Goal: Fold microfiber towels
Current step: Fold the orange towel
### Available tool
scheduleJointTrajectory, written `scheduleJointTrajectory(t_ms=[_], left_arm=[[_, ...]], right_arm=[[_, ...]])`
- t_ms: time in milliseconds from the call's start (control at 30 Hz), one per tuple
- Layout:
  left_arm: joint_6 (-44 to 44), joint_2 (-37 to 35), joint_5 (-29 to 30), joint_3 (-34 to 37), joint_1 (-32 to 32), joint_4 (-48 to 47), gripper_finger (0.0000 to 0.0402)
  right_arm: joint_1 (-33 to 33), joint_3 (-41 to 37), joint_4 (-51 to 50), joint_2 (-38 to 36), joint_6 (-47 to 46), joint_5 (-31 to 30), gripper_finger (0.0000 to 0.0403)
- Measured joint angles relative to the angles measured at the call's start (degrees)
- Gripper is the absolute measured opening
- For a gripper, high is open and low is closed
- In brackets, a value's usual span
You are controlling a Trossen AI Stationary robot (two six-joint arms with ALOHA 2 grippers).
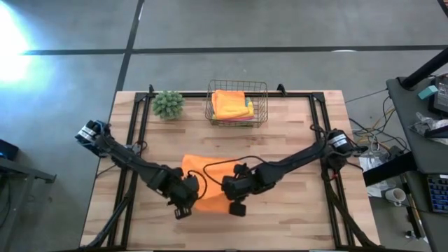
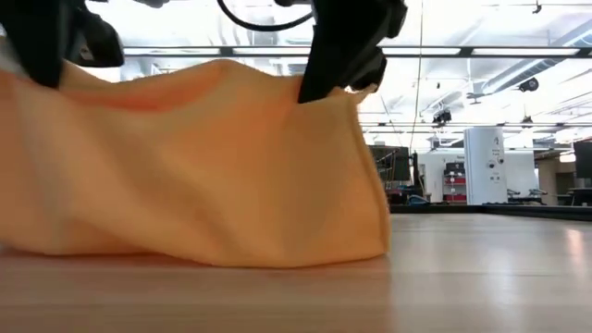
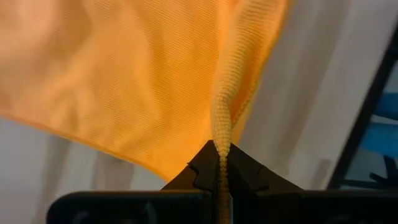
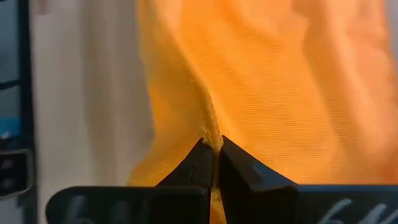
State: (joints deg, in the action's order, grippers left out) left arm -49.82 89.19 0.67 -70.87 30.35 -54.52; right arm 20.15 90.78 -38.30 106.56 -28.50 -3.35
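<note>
No readable text, label, brand or number anywhere (background machines too far off).

A lab or workshop hall — bare concrete floor (image 1: 70,105), ceiling pipes (image 2: 555,65), a cluttered desk (image 1: 427,126) with cables

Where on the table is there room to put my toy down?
Bare wood lies right of the wire basket, left of the plant ball, and between them and the orange towel. The front middle is crowded: both claws pinch that towel.
</note>
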Motion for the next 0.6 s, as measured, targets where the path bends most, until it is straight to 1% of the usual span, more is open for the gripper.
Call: scheduleJointTrajectory(t_ms=[233,400,600], left_arm=[[5.4,0.5,2.6,0.5,-5.3,-0.1,0.0001],[7.1,1.6,3.4,2.2,-8.8,-0.6,0.0001],[8.8,2.5,5.3,4.9,-11.6,-0.5,0.0001]], right_arm=[[-2.2,0.0,-3.8,0.1,-2.6,-5.7,0.0008],[-3.8,-0.5,-7.2,0.1,-0.3,-5.8,0.0008],[-5.5,-2.0,-7.5,0.1,4.7,-5.8,0.0008]])
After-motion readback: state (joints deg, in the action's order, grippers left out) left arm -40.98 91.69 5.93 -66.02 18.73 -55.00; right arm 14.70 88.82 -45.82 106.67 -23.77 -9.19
